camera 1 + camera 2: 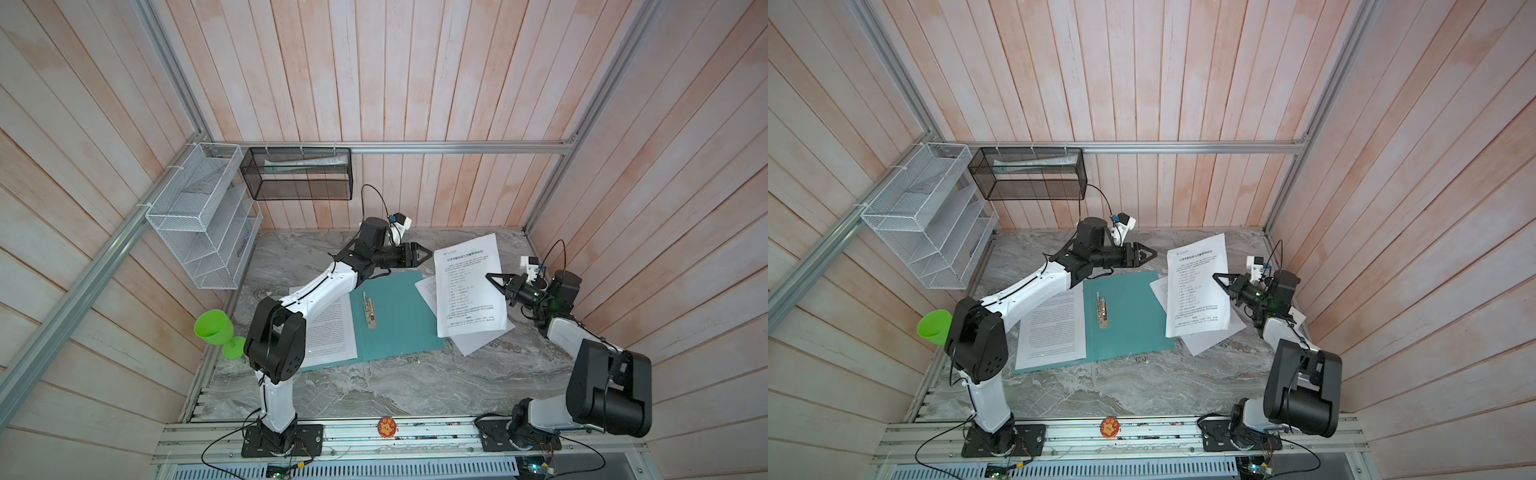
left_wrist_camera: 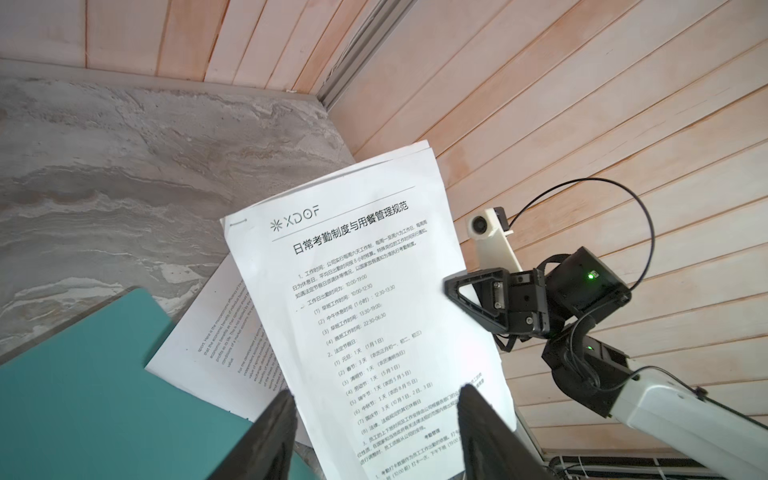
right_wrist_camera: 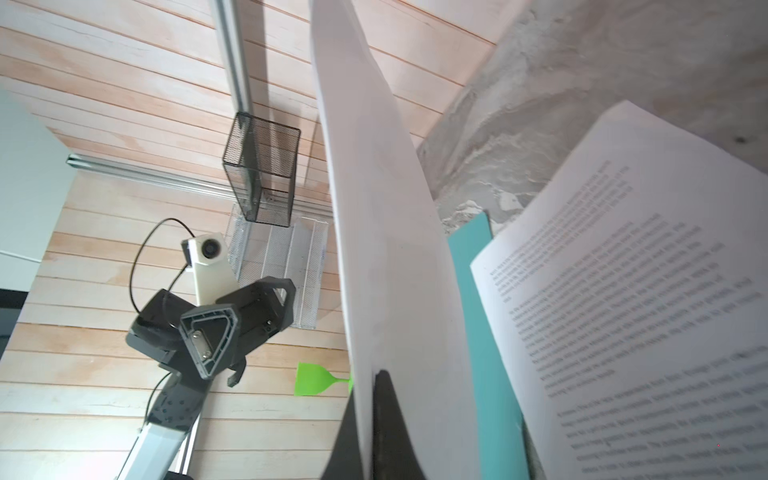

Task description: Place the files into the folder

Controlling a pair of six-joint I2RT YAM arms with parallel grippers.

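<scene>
Right gripper [image 3: 371,407] jaws, looming closest in the right wrist view, are pinching the edge of a lifted sheet [image 3: 386,208] of printed text. In both top views this sheet [image 1: 465,286] is tilting up off the marble table [image 1: 374,386], just beyond the right edge of the folder [image 1: 399,324], with the gripper [image 1: 491,277] clamping the side farthest from the folder.

That teal folder is lying open and flat on the table, its silver clip [image 1: 369,313] showing beside the spine. One filed sheet [image 1: 328,328] is resting on the folder's left cover, partly hidden by the left arm. More loose sheets [image 1: 482,340] are lying flat on the table under the lifted one, off the folder's right side, and one of them is overlapping the folder's right edge.

Above the folder's far right corner, the left gripper [image 1: 427,255] is hovering with its jaws spread and gripping nothing, its tips pointing at the lifted sheet and stopping just short of it.

Well off the folder's left side, a green goblet [image 1: 214,332] is sitting at the table's edge. A black mesh basket [image 1: 299,174] and a white wire rack [image 1: 199,216] are hanging on the walls beyond the folder's far left corner. An orange badge [image 1: 387,428] is lying on the rail on the folder's near side.
</scene>
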